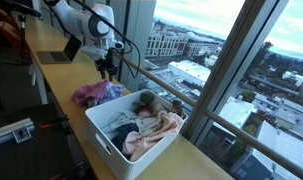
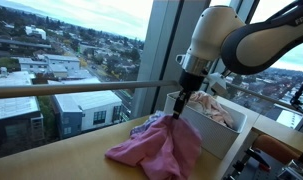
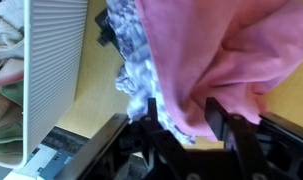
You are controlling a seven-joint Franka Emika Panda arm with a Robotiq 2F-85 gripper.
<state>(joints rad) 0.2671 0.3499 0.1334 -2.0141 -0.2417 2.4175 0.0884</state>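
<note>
Window: tall glass panes with a metal rail [image 2: 71,88] run along the far edge of the counter, with city roofs beyond.
Counter: pale wooden top [image 2: 51,160].
Cloth: a crumpled pink fabric cloth [image 2: 161,150] is heaped on the counter just beside the basket. In both exterior views [image 1: 96,93] its top is drawn up into a peak.
Patterned piece: in the wrist view a white-and-purple printed fabric [image 3: 131,60] lies against the pink cloth [image 3: 216,55], on the side facing the basket.
Fingers: the black fingers [image 3: 223,125] of the white robot arm [image 2: 226,40] point straight down and stand spread. Pink folds fill the gap between them, and they do not look squeezed.
Relation: the cloth lies directly beneath and between the fingers. Its heap stretches along the counter, away from the basket.
Basket: a white ribbed plastic basket [image 2: 216,138] full of mixed clothes stands to the right, near the fingers but apart from them.
Writing: "FRA" can be read on the arm.
</note>
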